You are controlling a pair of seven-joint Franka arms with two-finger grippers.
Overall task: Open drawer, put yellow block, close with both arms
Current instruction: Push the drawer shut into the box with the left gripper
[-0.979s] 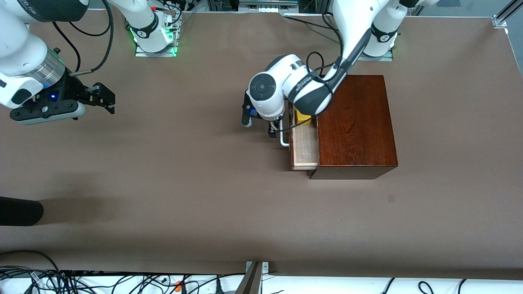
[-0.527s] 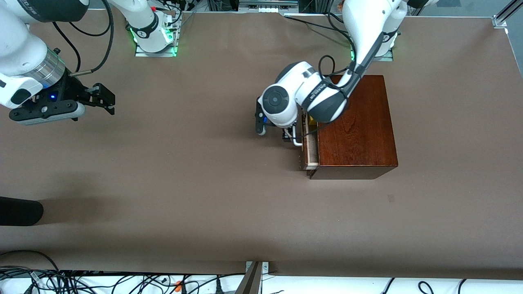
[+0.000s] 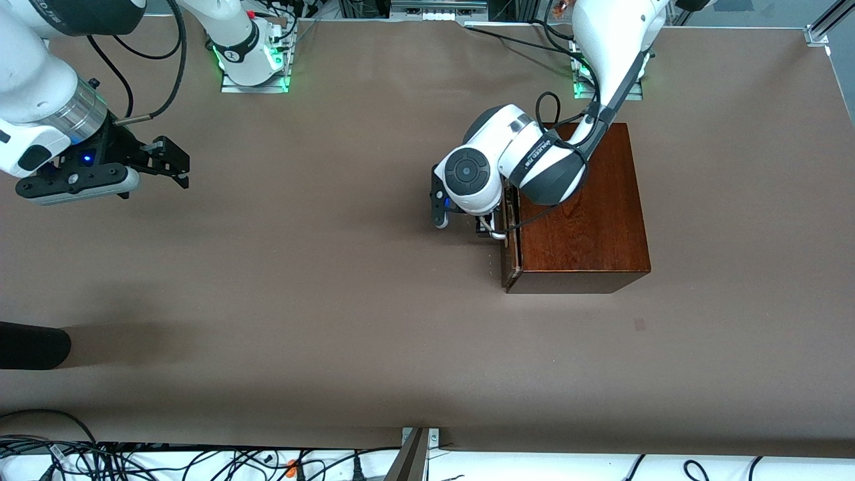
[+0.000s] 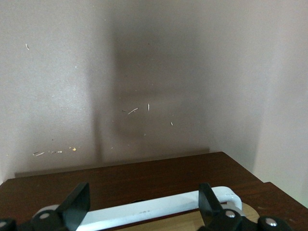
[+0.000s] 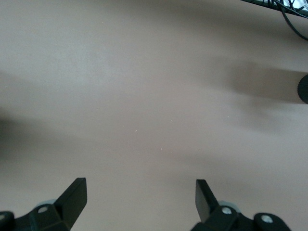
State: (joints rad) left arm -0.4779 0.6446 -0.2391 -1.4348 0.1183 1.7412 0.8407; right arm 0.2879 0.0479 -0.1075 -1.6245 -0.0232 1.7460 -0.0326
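The dark reddish-brown wooden box (image 3: pixel 581 207) stands toward the left arm's end of the table. Its drawer (image 3: pixel 505 227) is pushed almost fully in, with only a thin slit showing. My left gripper (image 3: pixel 484 227) is at the drawer's front. In the left wrist view it (image 4: pixel 143 209) is open, with its fingers (image 4: pixel 77 208) on either side of the white handle (image 4: pixel 144 211) against the dark drawer front (image 4: pixel 144 180). The yellow block is hidden. My right gripper (image 3: pixel 167 160) waits open and empty over bare table at the right arm's end; the right wrist view shows it (image 5: pixel 140 199) open as well.
A black rounded object (image 3: pixel 33 345) lies at the table's edge at the right arm's end, nearer the front camera. It also shows in the right wrist view (image 5: pixel 303 86). Cables (image 3: pixel 133 461) run along the front edge. The arm bases (image 3: pixel 250 60) stand along the top edge.
The drawer has slid from partly open to almost shut. My left gripper moved with it toward the box, and the yellow block went out of sight. The right arm has not moved.
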